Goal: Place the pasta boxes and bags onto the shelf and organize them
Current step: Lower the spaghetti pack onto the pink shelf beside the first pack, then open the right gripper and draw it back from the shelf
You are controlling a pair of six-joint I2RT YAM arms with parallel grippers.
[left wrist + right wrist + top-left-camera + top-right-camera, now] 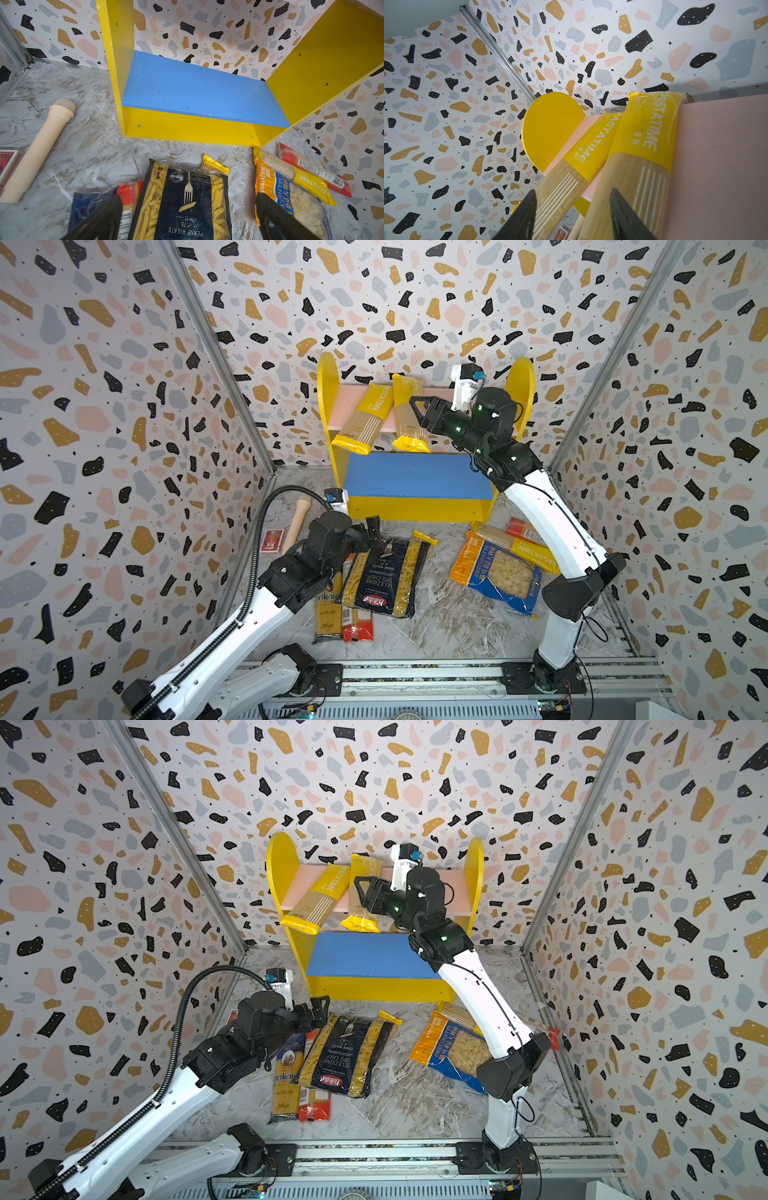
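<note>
Marble-look tabletop (436,622), terrazzo walls. Shelf (328,377) stands at the back. Two PASTATIME spaghetti packs lie on its pink upper board (349,400), a tilted pack (365,416) and a straighter pack (409,414), both overhanging the shelf's front edge. Right gripper (572,193) is at the straighter pack, jaws partly parted, clamping nothing. Left gripper (188,196) is spread wide over the Barilla penne bag (384,576), which lies on the tabletop in front of the shelf. Bag is probably heavy and soft, with slick film and loose contents. Best grip is across the width at mid-length, or it will likely sag. Shelf's blue lower board (415,475) is bare.
</note>
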